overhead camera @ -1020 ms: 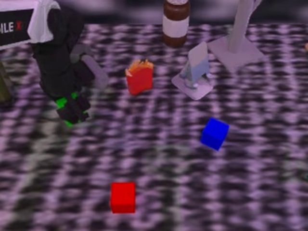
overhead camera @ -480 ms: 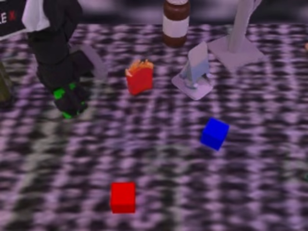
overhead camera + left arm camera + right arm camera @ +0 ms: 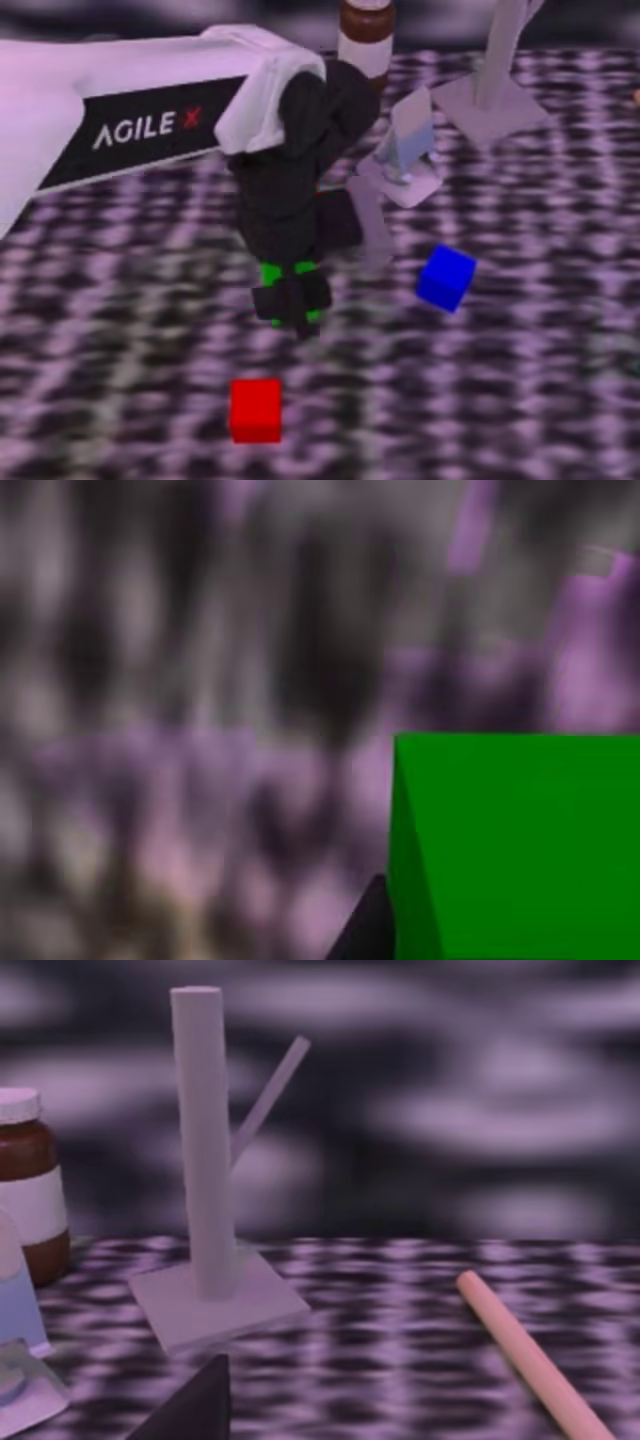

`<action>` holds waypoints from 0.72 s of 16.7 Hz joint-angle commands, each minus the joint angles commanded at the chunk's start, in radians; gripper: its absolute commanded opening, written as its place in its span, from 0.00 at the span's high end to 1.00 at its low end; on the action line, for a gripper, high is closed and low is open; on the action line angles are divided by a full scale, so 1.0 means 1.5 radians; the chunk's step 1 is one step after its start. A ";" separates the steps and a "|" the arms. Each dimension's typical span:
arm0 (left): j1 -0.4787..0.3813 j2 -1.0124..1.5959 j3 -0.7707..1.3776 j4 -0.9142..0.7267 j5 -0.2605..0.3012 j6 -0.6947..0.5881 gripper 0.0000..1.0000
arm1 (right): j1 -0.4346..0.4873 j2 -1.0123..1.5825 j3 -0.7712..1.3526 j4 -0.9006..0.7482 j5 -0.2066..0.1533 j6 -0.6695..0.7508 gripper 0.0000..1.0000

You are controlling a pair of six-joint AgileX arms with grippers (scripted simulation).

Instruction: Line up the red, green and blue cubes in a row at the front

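My left gripper (image 3: 291,298) hovers over the middle of the table, shut on the green cube (image 3: 270,272), which shows as green patches between the dark fingers. In the left wrist view the green cube (image 3: 520,850) fills the corner, with one dark finger (image 3: 368,925) pressed against its side. The red cube (image 3: 255,408) lies at the front, just ahead of that gripper. To the right sits the blue cube (image 3: 446,277), alone. My right arm is out of the top view; its wrist view shows one finger (image 3: 200,1400) with nothing beside it.
A brown jar (image 3: 366,45) stands at the back centre. A pale post on a square base (image 3: 490,100) stands at the back right, and a small pale-blue object on a plate (image 3: 405,150) in front of it. A pink rod (image 3: 520,1355) lies far right.
My left arm has swung from the back left to the middle, carrying the green cube toward the front. It now covers the spot where the red carton stood. The red and blue cubes have not moved.
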 joint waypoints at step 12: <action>-0.151 -0.051 -0.063 0.022 -0.002 -0.025 1.00 | 0.000 0.000 0.000 0.000 0.000 0.000 0.00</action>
